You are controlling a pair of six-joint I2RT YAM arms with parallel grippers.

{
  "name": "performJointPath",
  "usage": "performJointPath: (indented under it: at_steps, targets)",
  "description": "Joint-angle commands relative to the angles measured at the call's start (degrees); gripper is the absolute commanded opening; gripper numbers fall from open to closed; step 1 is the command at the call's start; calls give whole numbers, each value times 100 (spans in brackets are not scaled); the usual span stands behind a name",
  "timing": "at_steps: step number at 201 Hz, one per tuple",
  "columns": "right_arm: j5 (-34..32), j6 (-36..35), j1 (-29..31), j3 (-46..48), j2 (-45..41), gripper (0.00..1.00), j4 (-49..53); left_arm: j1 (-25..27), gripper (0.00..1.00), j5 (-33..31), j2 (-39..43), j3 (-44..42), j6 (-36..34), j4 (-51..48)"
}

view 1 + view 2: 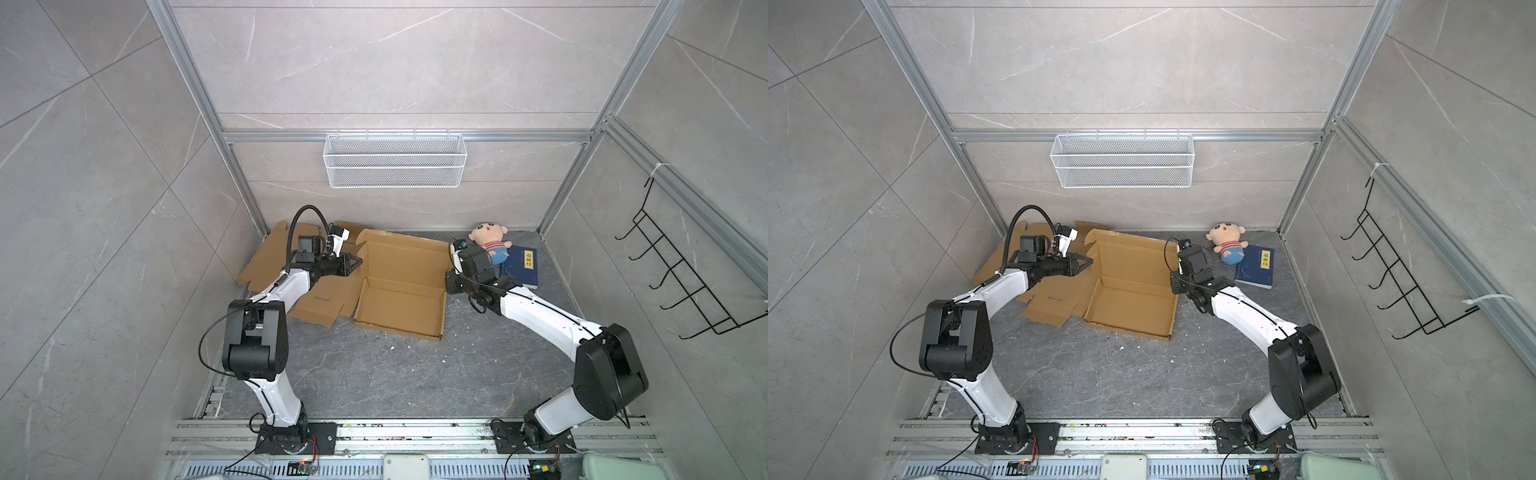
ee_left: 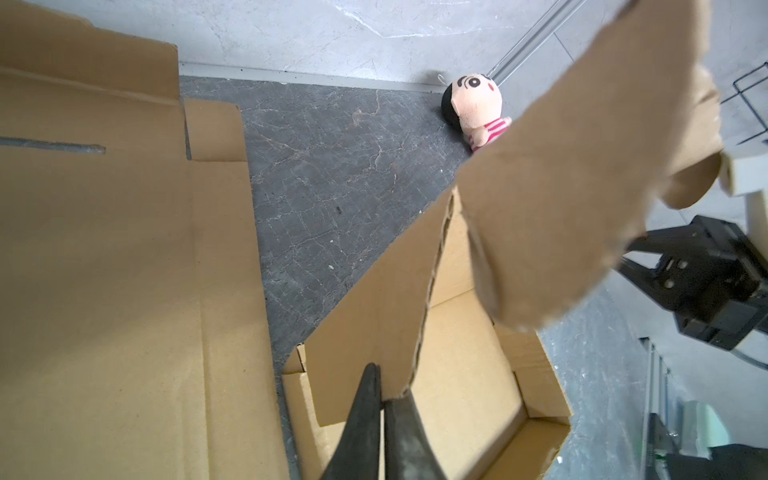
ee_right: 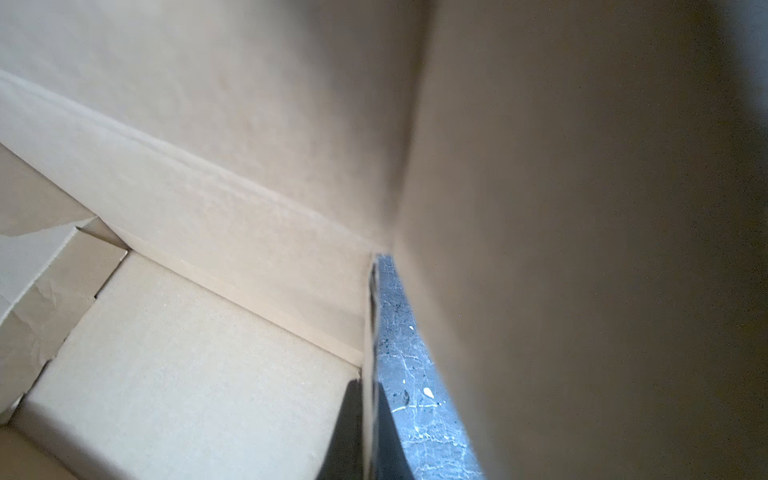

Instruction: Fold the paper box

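Clamping paper box (image 1: 401,305) edges: left fingers (image 2: 357,424), right fingers (image 3: 345,432); open floor (image 1: 395,374) nearside.

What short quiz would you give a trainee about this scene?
1. True or false: the paper box has its lid closed.
2. What lies right beside the plush doll? A) a blue book B) a cup C) scissors
3. Fill in: the left gripper and the right gripper are both shut on the ____.

Key: 1 false, the lid stands open; 2 A; 3 paper box.
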State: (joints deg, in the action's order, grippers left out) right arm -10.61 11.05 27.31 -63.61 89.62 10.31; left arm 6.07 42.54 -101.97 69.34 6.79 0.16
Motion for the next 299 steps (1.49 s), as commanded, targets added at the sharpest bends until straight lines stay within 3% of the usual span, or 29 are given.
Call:
performJointPath:
  at_steps: [1,55,169,234,260,299]
  targets:
    - [-439,396,151,239,-77,0,-243,87,1,16,50,-261,276,398]
    - [-722,737,239,740,-436,0,-739,193,0,-110,114,-487,297,485]
    - [-930,944,239,595,-421,0,-922,515,0,-374,731,-1074,979,1052]
    - [-1459,1568,424,1130,-616,0,-1213,1049,0,-1200,853,-1681,1542,1659]
    - [-1658,1710,503,1336,-666,0,-1312,1125,0,-1329,917,-2039,1856,2122]
    - [-1789,2026,662,1608,-613,0,-1396,1386,0,-1436,1004,-2333,1783,2197]
